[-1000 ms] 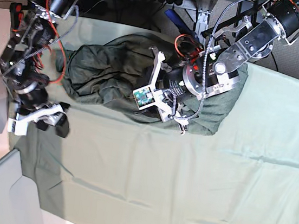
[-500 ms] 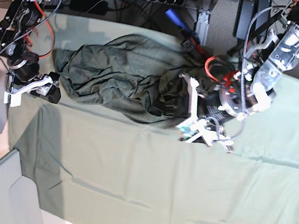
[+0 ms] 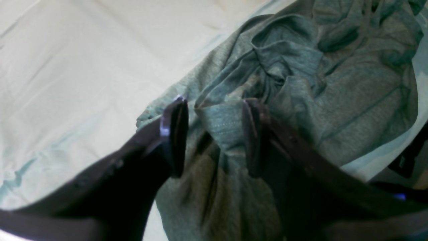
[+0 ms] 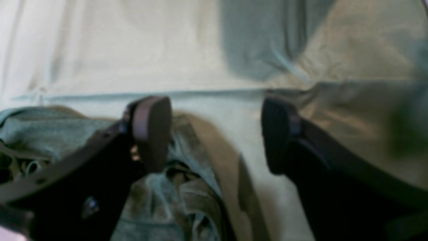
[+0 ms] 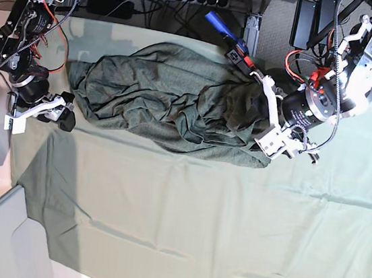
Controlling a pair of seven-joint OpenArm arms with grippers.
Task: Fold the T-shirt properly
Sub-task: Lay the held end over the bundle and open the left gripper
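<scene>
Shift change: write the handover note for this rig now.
Left pincer: open, astride a hemmed fold of the shirt, not clamped.
Right pincer: open, empty, over the shirt's other end, at the cloth's edge.
Shirt: bunched in a crumpled heap at the cloth's far side.
Done: no fold made.
Left: grip, spread flat, then fold.

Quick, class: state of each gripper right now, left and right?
Left gripper: jaws open, astride a hemmed fold of the T-shirt, not clamped on it.
Right gripper: jaws wide open, holding nothing, above the T-shirt's edge and the table cloth.
</scene>
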